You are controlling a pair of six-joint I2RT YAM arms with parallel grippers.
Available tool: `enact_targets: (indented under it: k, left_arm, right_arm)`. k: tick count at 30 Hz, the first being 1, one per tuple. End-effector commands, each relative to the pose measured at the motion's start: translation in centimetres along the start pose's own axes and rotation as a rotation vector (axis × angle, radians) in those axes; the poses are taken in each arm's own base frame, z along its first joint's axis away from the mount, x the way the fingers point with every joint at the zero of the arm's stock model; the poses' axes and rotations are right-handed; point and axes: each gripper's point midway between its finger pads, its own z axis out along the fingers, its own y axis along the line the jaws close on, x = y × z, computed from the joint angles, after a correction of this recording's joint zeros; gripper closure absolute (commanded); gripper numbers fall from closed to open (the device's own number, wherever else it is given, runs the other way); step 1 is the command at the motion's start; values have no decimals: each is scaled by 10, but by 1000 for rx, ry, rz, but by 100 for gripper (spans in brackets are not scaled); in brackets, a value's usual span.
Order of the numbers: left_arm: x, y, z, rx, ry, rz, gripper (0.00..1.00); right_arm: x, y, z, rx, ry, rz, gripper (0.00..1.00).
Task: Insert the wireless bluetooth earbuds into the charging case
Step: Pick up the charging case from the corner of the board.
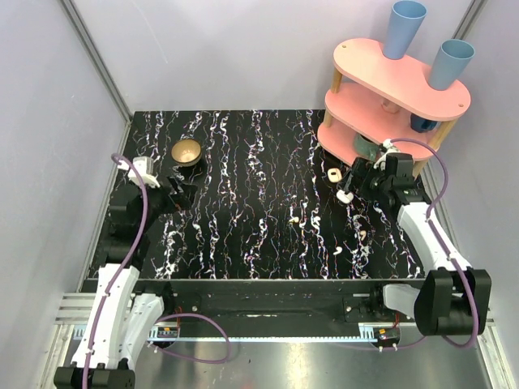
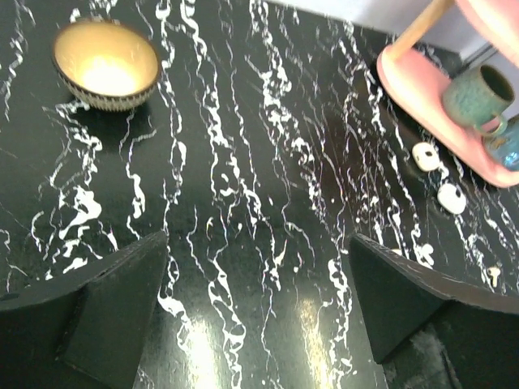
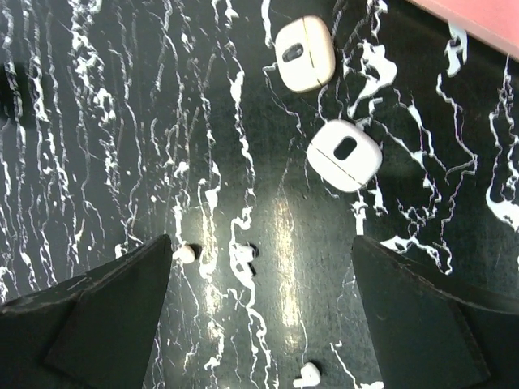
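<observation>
Hovering over the black, white-veined marbled tabletop (image 3: 97, 121): right gripper (image 3: 259, 243), jaws spread wide, nothing between them.

- Earbuds (image 3: 185, 254): tiny glossy white and cream plastic buds with short curved stems. In the right wrist view one lies just inside the left finger, a second (image 3: 243, 258) almost under the middle of the gap, and a third (image 3: 306, 374) nearer the wrist. The overhead view shows a fourth (image 1: 362, 235), apart from the others. All are loose on the table; none is in a case.
- Cream charging case (image 3: 304, 53): rounded glossy plastic, ahead of the right fingertips and well beyond the buds.
- White charging case (image 3: 345, 156): squarish with rounded corners, ahead of the tool and slightly toward its right finger. Both cases look shut, though that is hard to confirm.
- Left gripper (image 2: 258, 237): jaws wide and empty, with only bare tabletop below. Both cases lie far off past its right finger.

Step in hand, as judged: the first approach; no bud has been taken yet.

Next move calls for lowering the right jaws around the bud under the gap and closing finely on its small, slippery body. A case probably needs opening first, perhaps with the left arm.
</observation>
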Motion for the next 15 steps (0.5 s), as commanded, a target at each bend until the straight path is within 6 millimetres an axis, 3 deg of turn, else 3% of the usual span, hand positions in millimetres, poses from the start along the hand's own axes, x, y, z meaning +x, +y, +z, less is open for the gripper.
enact_targets:
  k: [1, 6, 15]
  left_arm:
    - [4, -7, -3, 43, 60, 36, 1]
    - [5, -3, -2, 20, 57, 29, 1]
    - [4, -2, -3, 12, 51, 26, 1]
  right_arm:
    - [11, -11, 3, 60, 80, 10, 0]
    - [18, -30, 17, 147, 114, 40, 0]
    - [35, -44, 49, 171, 173, 84, 0]
